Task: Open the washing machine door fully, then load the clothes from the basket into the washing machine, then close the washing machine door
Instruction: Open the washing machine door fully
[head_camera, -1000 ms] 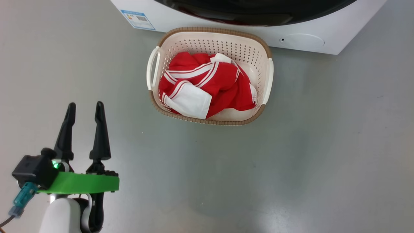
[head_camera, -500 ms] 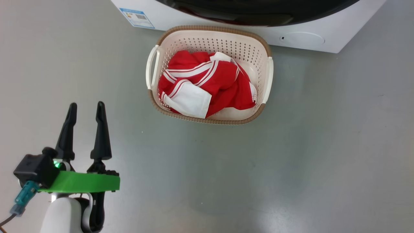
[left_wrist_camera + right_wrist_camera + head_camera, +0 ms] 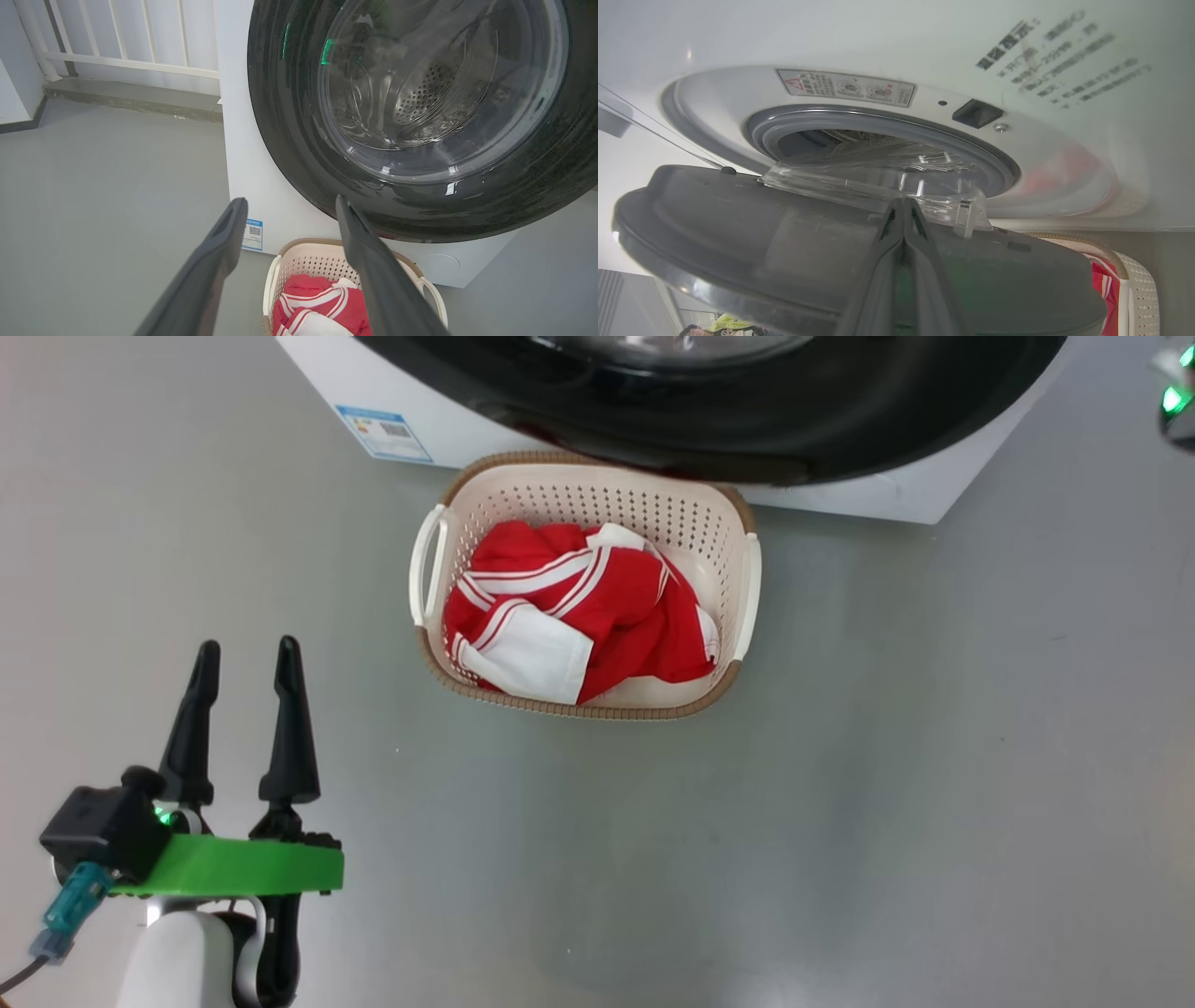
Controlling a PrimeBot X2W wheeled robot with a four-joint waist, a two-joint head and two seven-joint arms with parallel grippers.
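The washing machine (image 3: 896,495) stands at the top of the head view. Its glossy black washing machine door (image 3: 747,411) hangs ajar over the back rim of the basket (image 3: 425,653). The red and white clothes (image 3: 597,607) lie bundled in that basket. My left gripper (image 3: 245,649) is open and empty at the lower left, well clear of the basket. In the right wrist view my right gripper (image 3: 903,205) is shut and empty. It lies along the door's dark grey inner face (image 3: 738,219), pointing at the glass bowl (image 3: 859,182). Behind the bowl the drum opening (image 3: 878,130) shows.
A blue label sticker (image 3: 383,432) sits low on the machine's front left. A white railing (image 3: 117,60) and a low step run along the back left. Bare grey floor (image 3: 840,803) surrounds the basket. A green light on my right arm (image 3: 1174,399) glows at the top right.
The head camera has shifted. The door has swung farther out and now covers the round cap low on the machine's front. My left gripper has stayed where it was.
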